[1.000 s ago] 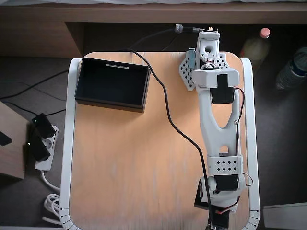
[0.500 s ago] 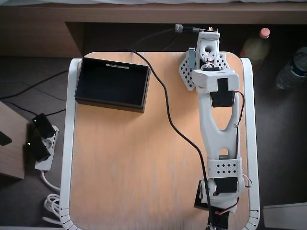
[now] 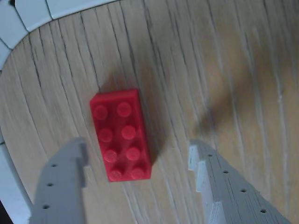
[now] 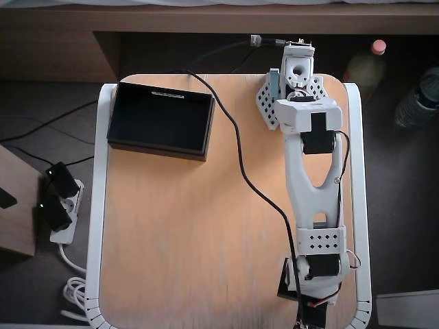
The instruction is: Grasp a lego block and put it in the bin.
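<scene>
The lego block (image 3: 121,135) lies flat on the wooden counter (image 4: 192,233), studs up, near its white rounded corner edge in the wrist view. The jaws (image 3: 140,172) stand wide apart, one on each side of the block's near end, touching nothing. The bin (image 4: 161,120) sits at the counter's far left corner in the overhead view.
</scene>
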{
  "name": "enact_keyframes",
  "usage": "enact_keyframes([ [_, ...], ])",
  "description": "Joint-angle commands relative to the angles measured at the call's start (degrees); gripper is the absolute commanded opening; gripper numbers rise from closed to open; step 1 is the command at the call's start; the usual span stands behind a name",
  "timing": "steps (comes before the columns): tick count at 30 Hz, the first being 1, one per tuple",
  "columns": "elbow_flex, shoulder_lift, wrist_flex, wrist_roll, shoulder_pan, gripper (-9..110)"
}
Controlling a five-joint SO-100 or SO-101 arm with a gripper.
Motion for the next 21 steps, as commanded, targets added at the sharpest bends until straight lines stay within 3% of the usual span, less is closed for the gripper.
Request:
enact_keyframes([
  [1, -7.8, 1.8, -1.7, -0.8, -1.8, 15],
  [9, -7.8, 1.7, -1.7, -1.1, -1.4, 8],
  [12, -7.7, 1.7, -1.7, -1.1, -1.1, 0],
  [21, -7.7, 1.9, -1.6, -1.1, -0.4, 0],
])
